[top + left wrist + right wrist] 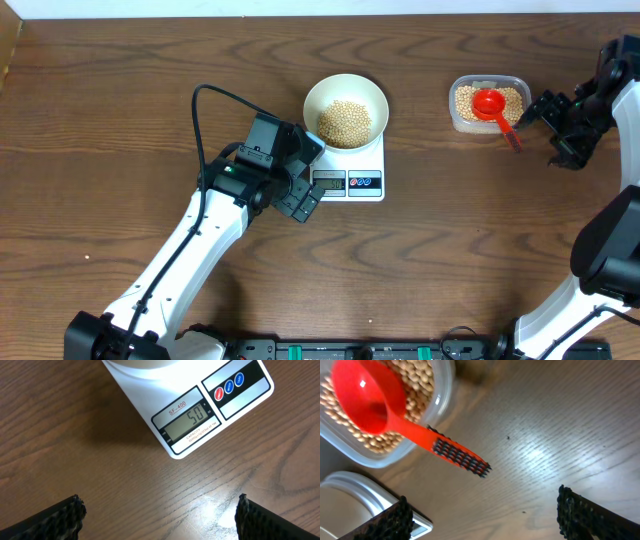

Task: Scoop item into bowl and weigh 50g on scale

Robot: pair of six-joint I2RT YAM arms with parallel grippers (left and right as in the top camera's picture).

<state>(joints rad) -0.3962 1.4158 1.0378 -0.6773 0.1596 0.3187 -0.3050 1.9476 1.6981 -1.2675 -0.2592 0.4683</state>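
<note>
The white bowl (345, 110) stands on the white scale (350, 180) and holds a heap of pale-tan beans (344, 122). In the left wrist view the scale's display (189, 421) reads 50, and only the bowl's base (139, 364) shows. My left gripper (308, 175) is open and empty, just left of the scale's front; its fingertips (160, 515) hang over bare wood. My right gripper (548, 128) is open and empty, just right of the red scoop (492, 106). The scoop (385, 407) rests in the clear tub of beans (420, 382).
The clear plastic tub (460, 120) sits at the back right, the scoop's handle (460, 455) sticking out over its rim. A white and grey object (350, 492) shows at the lower left of the right wrist view. The table's far edge runs along the top.
</note>
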